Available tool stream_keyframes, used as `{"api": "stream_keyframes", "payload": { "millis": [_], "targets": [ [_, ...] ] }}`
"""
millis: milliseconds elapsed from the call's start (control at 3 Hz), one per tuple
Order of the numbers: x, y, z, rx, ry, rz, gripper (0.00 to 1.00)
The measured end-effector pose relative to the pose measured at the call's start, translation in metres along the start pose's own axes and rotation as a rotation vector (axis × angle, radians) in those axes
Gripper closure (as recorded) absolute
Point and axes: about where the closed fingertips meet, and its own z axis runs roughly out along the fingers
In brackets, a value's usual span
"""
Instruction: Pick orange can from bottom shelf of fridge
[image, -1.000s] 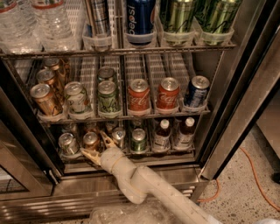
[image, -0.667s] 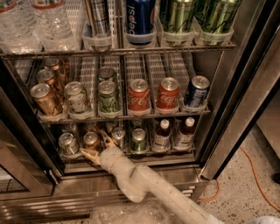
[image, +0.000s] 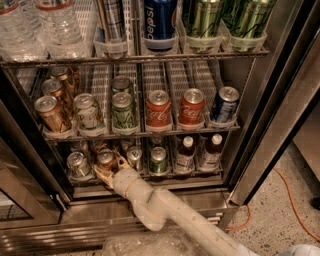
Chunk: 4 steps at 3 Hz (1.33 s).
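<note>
A tall shiny steel fridge (image: 272, 115) with its door open is filling most of the view. A thick white robot arm (image: 165, 215) is reaching up from the bottom of the view into the lowest part of the fridge. Above it, a wire rack (image: 140, 134) is holding two red Coca-Cola cans (image: 158, 107) in a row with other cans. Under that rack, the wire bottom shelf (image: 172, 175) is holding small short cans on the left and two brown bottles with white caps (image: 185, 154) on the right. The small shiny orange can (image: 106, 159) is standing upright on this bottom shelf, second from the left, just beside a small silver can (image: 78, 164). The tan pincer (image: 111, 167) is sitting right at the orange can, partly closed, with one finger (image: 122, 161) to the can's right and the other low at its left. I cannot tell if the fingers are touching the can.
</note>
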Motion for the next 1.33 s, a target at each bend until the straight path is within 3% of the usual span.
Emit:
{"api": "stream_keyframes", "payload": {
  "millis": [333,667,1333],
  "targets": [
    [0.000,0.000,0.000,0.000,0.000,0.000,0.97],
    [0.000,0.000,0.000,0.000,0.000,0.000,1.00],
    [-0.027,0.013,-0.017,-0.026,-0.043,-0.021,1.00]
  ]
}}
